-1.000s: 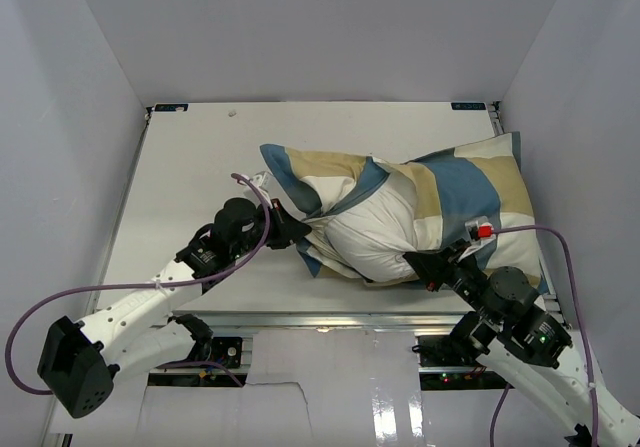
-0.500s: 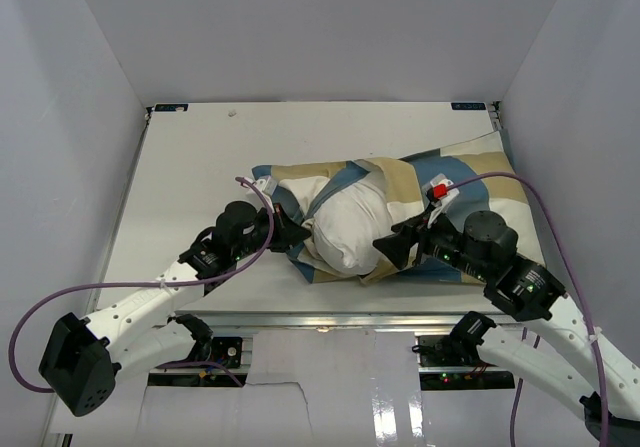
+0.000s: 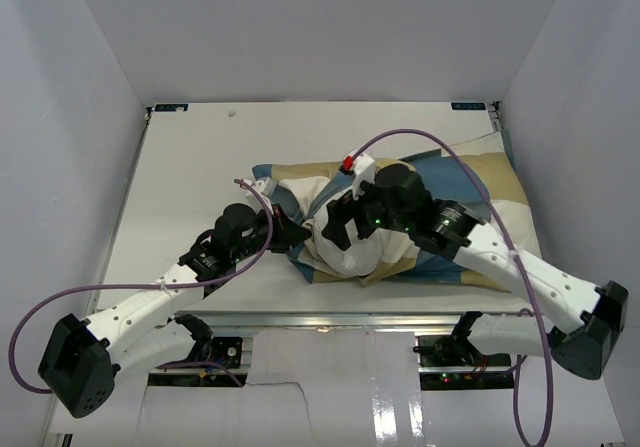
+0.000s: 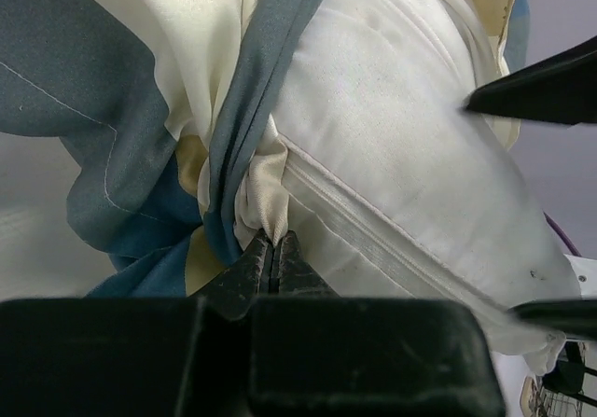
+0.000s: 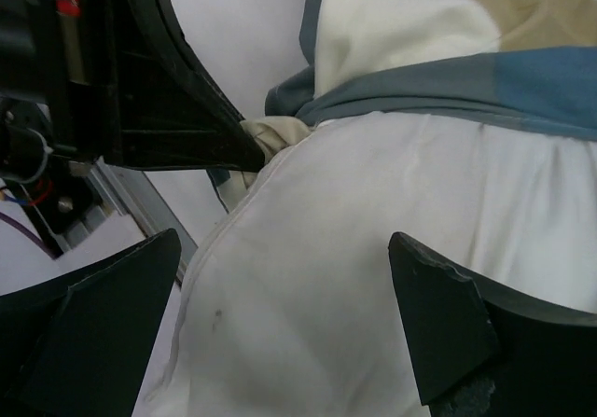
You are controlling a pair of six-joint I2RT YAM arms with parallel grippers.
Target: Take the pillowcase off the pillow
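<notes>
The pillowcase, in blue, tan and cream blocks, lies across the middle and right of the table. The white pillow bulges out of its left opening. My left gripper is shut on a bunch of cream pillowcase fabric beside the blue edging. The pillow's seam starts at that pinch. My right gripper hovers open over the bare pillow. Its fingertips straddle the white cloth with nothing held. The left gripper's dark fingers show at the upper left of the right wrist view.
The white table is boxed in by walls at the left, back and right. A metal rail runs along its near edge. The right arm reaches across the pillowcase, and its purple cable arcs above it.
My right gripper has swung left from the pillow's near right side and opened over the exposed pillow. The bundle has sunk flatter. My left gripper has kept its pinch.
</notes>
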